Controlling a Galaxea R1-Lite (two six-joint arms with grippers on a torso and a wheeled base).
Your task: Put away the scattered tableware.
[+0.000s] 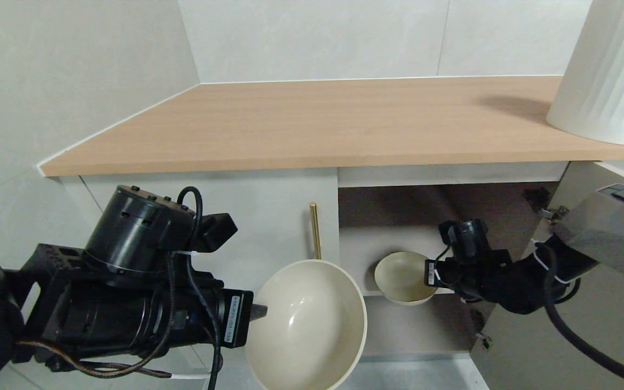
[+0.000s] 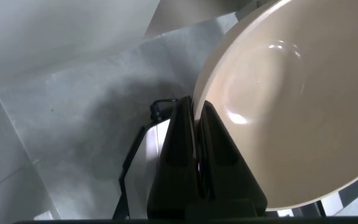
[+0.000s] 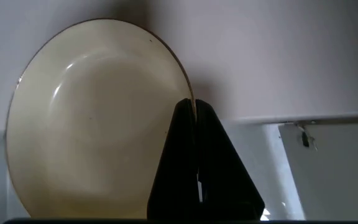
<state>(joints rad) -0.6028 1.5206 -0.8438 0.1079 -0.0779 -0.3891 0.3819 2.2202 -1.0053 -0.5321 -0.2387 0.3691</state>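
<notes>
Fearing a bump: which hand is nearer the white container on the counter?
Right. The right hand, with a small bowl, is below the container at the cupboard; the left hand, with a big bowl, is farther left.

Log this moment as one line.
left claw: shut on large bowl rim | right claw: shut on small bowl rim, in open cabinet

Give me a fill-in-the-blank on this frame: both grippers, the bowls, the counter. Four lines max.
1. The left gripper is shut on the ____ of the large bowl.
2. The right gripper holds the small bowl in the cabinet, whose right-hand door stands ____.
3. The white ribbed container stands at the countertop's ____ end.
Missing words: rim; open; right.
</notes>
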